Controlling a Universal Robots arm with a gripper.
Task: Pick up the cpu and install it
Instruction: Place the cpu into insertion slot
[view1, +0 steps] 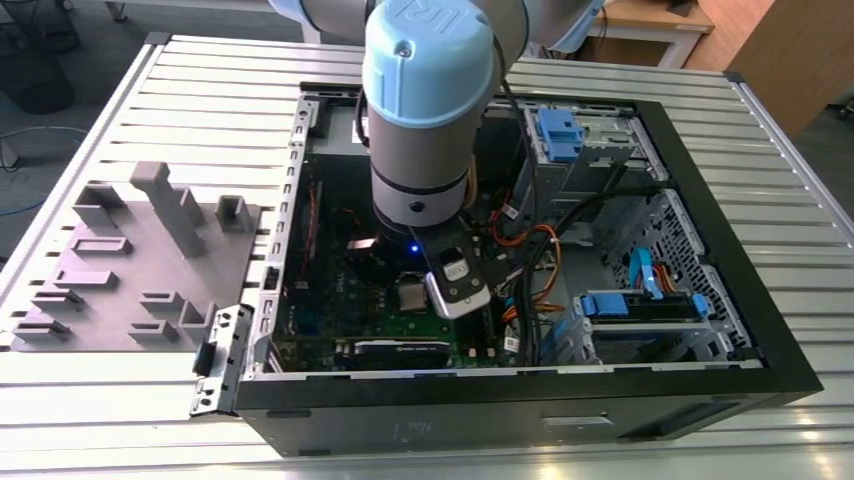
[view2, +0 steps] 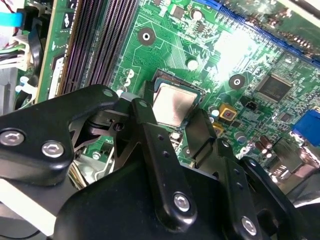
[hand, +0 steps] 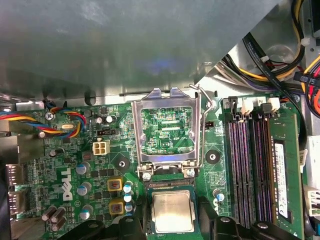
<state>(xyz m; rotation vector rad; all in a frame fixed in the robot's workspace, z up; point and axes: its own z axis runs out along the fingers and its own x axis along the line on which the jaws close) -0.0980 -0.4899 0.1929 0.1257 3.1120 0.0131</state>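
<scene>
The cpu (hand: 172, 211) is a small silver square lying flat in the socket on the green motherboard (hand: 75, 145). In the second wrist view the cpu (view2: 172, 104) shows between my black fingers (view2: 146, 125). My gripper (hand: 172, 222) straddles it, open, with a thin dark gap on each side of the chip. The silver socket frame (hand: 137, 130) stands flipped up beside the socket. In the exterior view my gripper (view1: 438, 290) reaches down into the open computer case (view1: 534, 405).
Memory slots (hand: 250, 165) run beside the socket, and a wire lever (hand: 201, 125) stands along the frame. Orange and black cables (view1: 534, 250) and blue drive bays (view1: 641, 305) crowd the case toward the exterior view's right. A grey plastic fixture (view1: 134, 260) lies outside on the slatted table.
</scene>
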